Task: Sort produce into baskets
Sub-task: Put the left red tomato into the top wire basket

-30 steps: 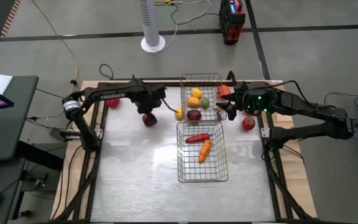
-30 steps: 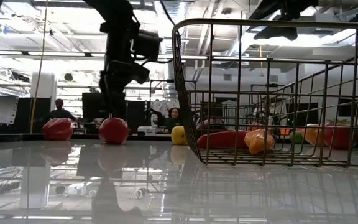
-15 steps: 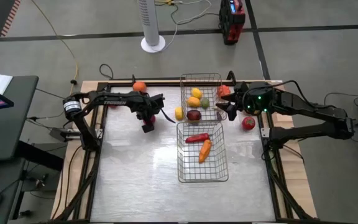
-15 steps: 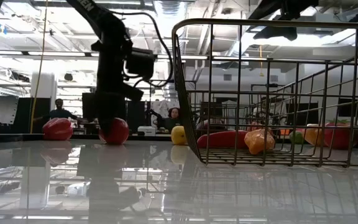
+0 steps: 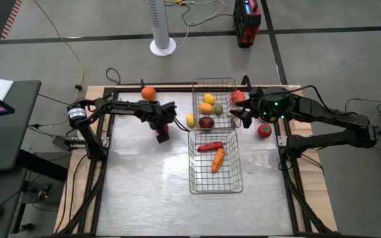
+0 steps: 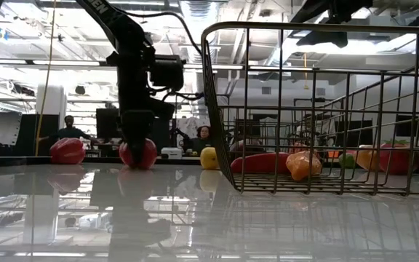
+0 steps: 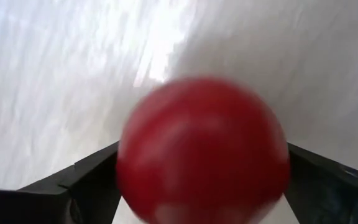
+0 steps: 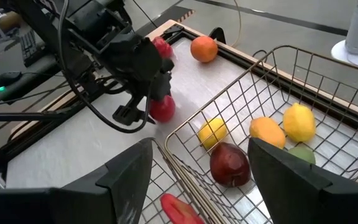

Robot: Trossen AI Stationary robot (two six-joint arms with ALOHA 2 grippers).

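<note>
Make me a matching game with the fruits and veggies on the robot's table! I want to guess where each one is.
Things:
1. orange carrot
2. dark red apple
3. red ball-shaped fruit
4. orange

Places:
A. on the table, between the fingers of the left pincer
B. in the far basket, with the yellow and green fruit
C. in the near basket, beside the red pepper
D. alone by the table's far edge

Pairs: 1-C, 2-B, 3-A, 4-D

left pincer [image 5: 163, 135] lowered to the tabletop, fingers apart, right pincer [image 5: 243, 118] raised, fingers partly open
</note>
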